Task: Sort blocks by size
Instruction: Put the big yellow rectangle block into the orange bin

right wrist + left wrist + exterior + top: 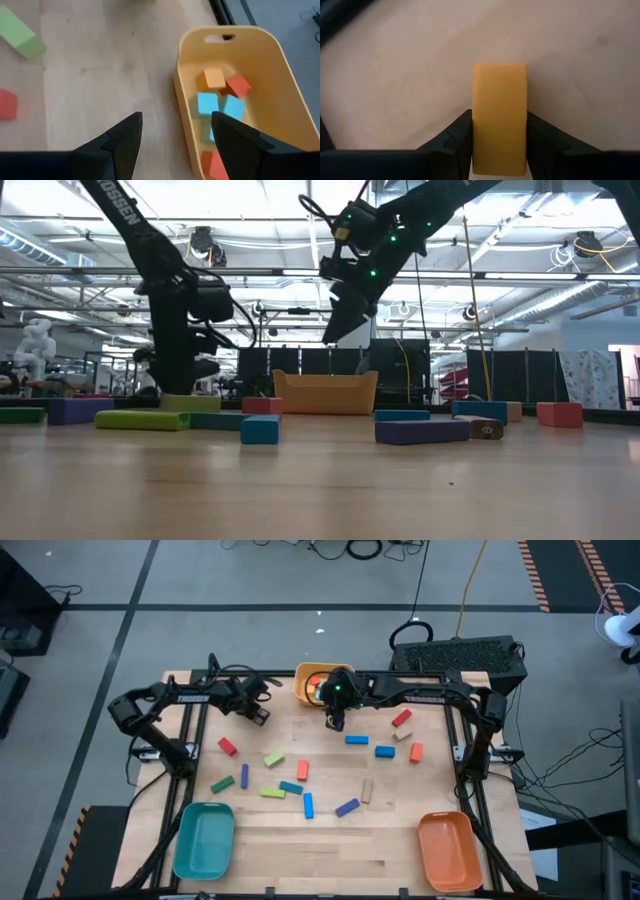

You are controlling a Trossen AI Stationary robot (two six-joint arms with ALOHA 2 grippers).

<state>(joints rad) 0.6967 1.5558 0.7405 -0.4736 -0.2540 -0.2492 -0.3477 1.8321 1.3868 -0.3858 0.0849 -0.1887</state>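
Three trays [204, 840]; left hand [499, 150] grips one orange block [499, 117].

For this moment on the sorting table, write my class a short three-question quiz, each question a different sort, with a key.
1. True or false: the left claw is shut on an orange block.
2. Which tray holds small cubes? A) teal tray B) yellow tray C) orange tray
3. Fill in: the right claw hangs open and ____ beside the yellow tray.

Key
1. True; its fingers press both sides of the block.
2. B; orange, red and blue cubes lie in it, while the other two trays look empty in the high view.
3. Empty; nothing shows between its fingers.
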